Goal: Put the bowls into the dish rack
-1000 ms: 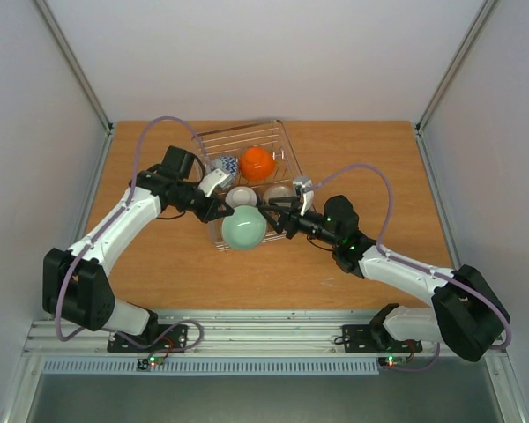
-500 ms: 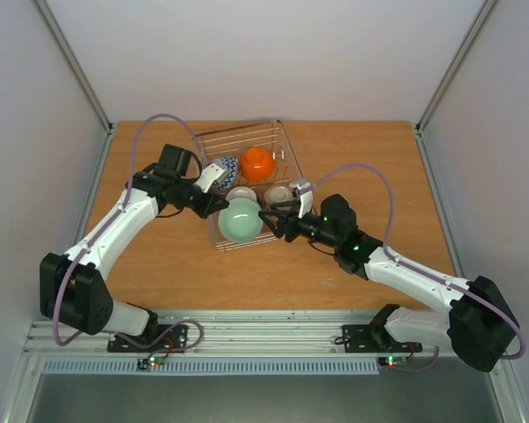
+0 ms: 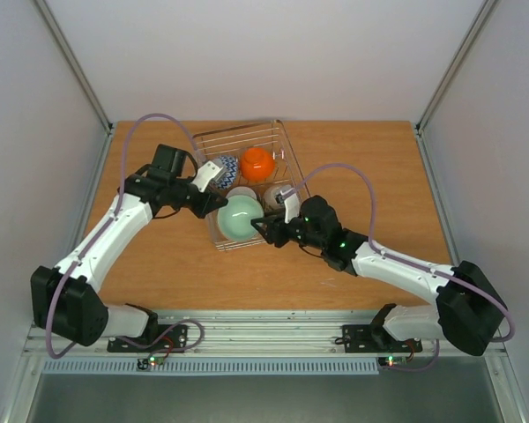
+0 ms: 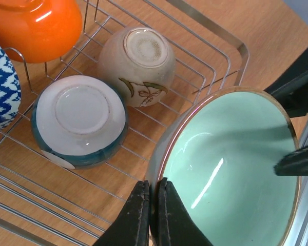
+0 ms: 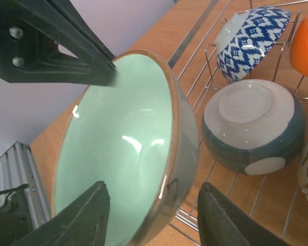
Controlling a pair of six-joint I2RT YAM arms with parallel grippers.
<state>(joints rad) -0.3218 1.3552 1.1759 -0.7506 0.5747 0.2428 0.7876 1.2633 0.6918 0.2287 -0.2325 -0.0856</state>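
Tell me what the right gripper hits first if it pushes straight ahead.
The pale green bowl: its rim sits between the fingers of the right gripper, so straight on it likely meets that rim first.

Tilted pale green bowl (image 3: 240,217) at wire dish rack's (image 3: 238,129) near end, orange bowl (image 3: 257,163), blue-patterned bowl (image 3: 227,165) propped at far end, teal-banded bowl (image 4: 79,119), beige bowl (image 4: 138,65) upside down between

The rim of a pale green bowl (image 4: 231,169) is pinched in the closed left gripper (image 4: 153,187). Just beyond its fingertips, a teal-banded bowl (image 4: 79,120) and a beige bowl (image 4: 138,66) are seen upside down in the wire rack (image 4: 210,25). An orange bowl (image 4: 36,25) and a blue-patterned bowl (image 4: 2,87) are set farther left.
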